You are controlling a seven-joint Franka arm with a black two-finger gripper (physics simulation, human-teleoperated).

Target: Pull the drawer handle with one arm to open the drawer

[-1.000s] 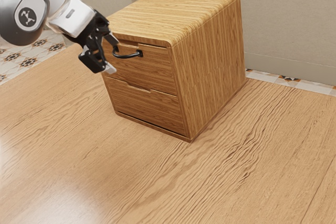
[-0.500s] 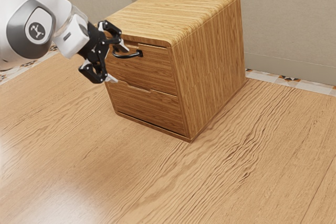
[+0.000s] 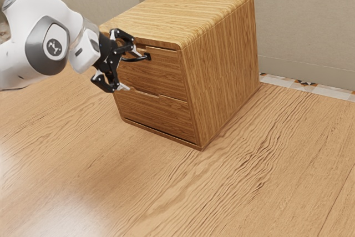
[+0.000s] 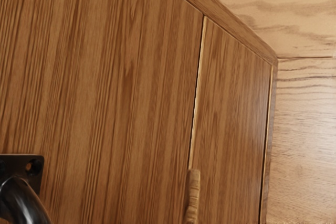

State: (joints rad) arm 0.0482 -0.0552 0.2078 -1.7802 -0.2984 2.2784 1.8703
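Observation:
A wooden cabinet [image 3: 188, 20] stands on the floor with two drawers in its front. The top drawer [image 3: 158, 73] carries a black loop handle [image 3: 140, 58]. My black gripper [image 3: 127, 67] is open right at that drawer front, one finger above the handle's near end and the other below it, neither visibly pressing on it. In the wrist view the handle [image 4: 17, 203] and its black mounting plate [image 4: 22, 167] sit close under my hand against the top drawer front [image 4: 105, 87]. The lower drawer front [image 4: 233, 129] lies beyond it.
The lower drawer [image 3: 155, 112] has a small wooden pull [image 4: 192, 195]. Wooden floor [image 3: 166, 192] spreads around the cabinet, with a tiled strip [image 3: 305, 85] along the grey wall behind. My white arm [image 3: 39, 43] comes in from the exterior view's left.
My arm has swung lower and toward the exterior view's right. The open gripper has closed in on the drawer front and now straddles the handle's end. The drawer has not visibly moved.

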